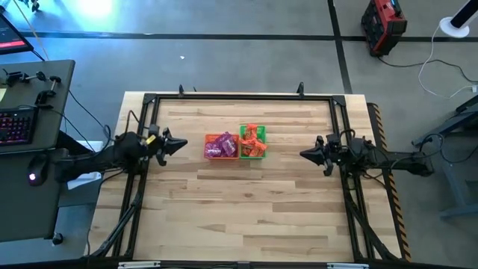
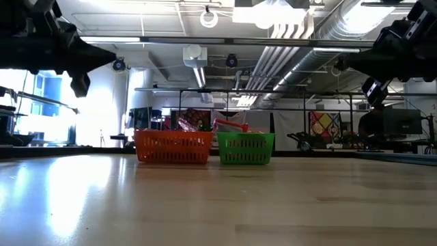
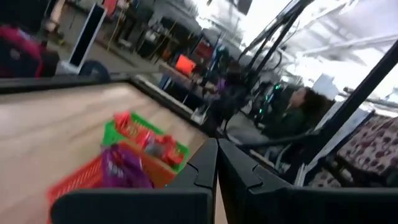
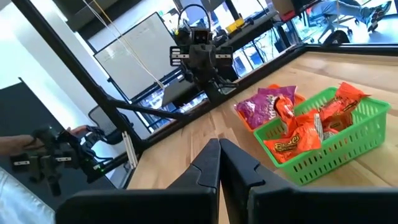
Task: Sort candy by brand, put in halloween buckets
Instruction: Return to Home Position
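Note:
The orange bucket [image 1: 220, 146] and the green bucket [image 1: 252, 142] stand side by side on the table's middle, touching. Purple candy packets [image 4: 261, 106] lie in the orange bucket [image 4: 249, 121]; orange-red packets [image 4: 298, 140] lie in the green bucket [image 4: 323, 143]. My left gripper [image 1: 183, 143] is shut and empty, raised above the table to the left of the buckets. My right gripper [image 1: 305, 154] is shut and empty, raised to the right of them. In the low view the buckets show as orange [image 2: 173, 147] and green [image 2: 246, 148].
Black frame rails [image 1: 239, 97] run along the table's far, left and right sides. Bare wood [image 1: 239, 217] lies between the buckets and the near edge. A desk with a keyboard [image 1: 19, 123] stands off the table's left side.

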`<state>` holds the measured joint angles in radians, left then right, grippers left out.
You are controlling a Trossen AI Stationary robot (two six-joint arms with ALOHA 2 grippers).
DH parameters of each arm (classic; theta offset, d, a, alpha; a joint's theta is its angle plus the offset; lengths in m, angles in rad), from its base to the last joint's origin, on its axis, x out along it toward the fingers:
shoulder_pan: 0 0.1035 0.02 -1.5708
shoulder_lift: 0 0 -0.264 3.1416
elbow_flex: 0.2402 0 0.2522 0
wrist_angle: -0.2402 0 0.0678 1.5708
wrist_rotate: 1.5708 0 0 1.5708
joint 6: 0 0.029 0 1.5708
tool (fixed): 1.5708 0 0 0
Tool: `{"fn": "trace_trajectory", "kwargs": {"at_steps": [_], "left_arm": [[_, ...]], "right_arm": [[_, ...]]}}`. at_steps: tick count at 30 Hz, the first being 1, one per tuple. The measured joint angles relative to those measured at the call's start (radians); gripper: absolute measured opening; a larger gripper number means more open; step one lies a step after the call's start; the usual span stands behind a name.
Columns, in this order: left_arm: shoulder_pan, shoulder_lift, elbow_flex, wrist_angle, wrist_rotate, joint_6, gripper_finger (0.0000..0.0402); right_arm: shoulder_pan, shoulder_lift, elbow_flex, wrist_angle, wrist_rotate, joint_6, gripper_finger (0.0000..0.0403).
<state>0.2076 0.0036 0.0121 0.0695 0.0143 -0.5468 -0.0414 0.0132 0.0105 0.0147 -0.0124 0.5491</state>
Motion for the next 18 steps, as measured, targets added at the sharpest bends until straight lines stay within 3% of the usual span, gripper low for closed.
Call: {"fn": "trace_trajectory", "kwargs": {"at_steps": [16, 18], "left_arm": [[-0.054, 0.000, 0.000, -0.049, -0.012, 0.001, 0.0001], [-0.125, -0.001, 0.000, -0.056, -0.008, 0.132, 0.0001]], "right_arm": [[0.000, 0.000, 0.000, -0.002, 0.000, 0.000, 0.0000], [0.000, 0.000, 0.000, -0.002, 0.000, 0.000, 0.0000]]}}
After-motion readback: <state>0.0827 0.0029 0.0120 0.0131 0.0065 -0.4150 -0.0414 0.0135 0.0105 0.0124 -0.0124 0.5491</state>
